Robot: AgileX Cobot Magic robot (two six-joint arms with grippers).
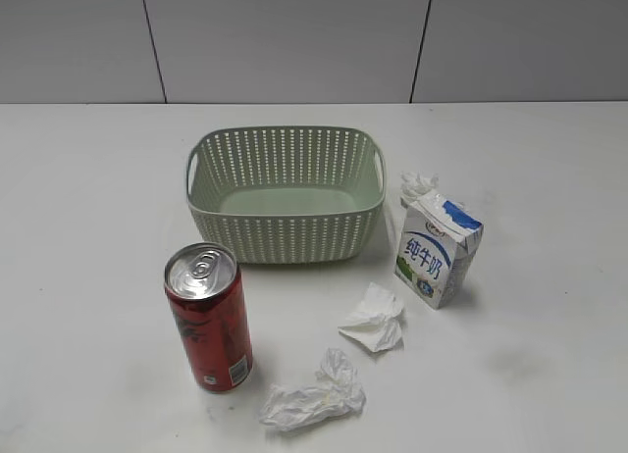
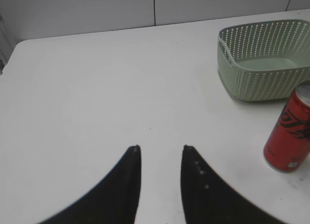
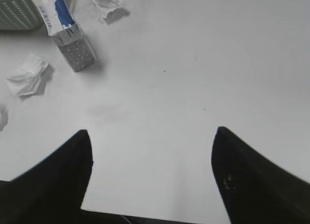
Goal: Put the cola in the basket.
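Note:
The cola (image 1: 208, 316) is a tall slim red can with a silver pull-tab top, upright on the white table, front left. The pale green perforated basket (image 1: 285, 227) stands empty behind it to the right. In the left wrist view the can (image 2: 289, 132) is at the right edge and the basket (image 2: 264, 83) is beyond it. My left gripper (image 2: 161, 148) is open and empty over bare table, well left of the can. My right gripper (image 3: 152, 132) is wide open and empty at the table's near edge. Neither gripper shows in the exterior view.
A white-and-blue milk carton (image 1: 437, 252) stands right of the basket and also shows in the right wrist view (image 3: 65, 35). Crumpled tissues lie behind the carton (image 1: 419, 185), at mid front (image 1: 375, 321) and nearer the front edge (image 1: 312, 396).

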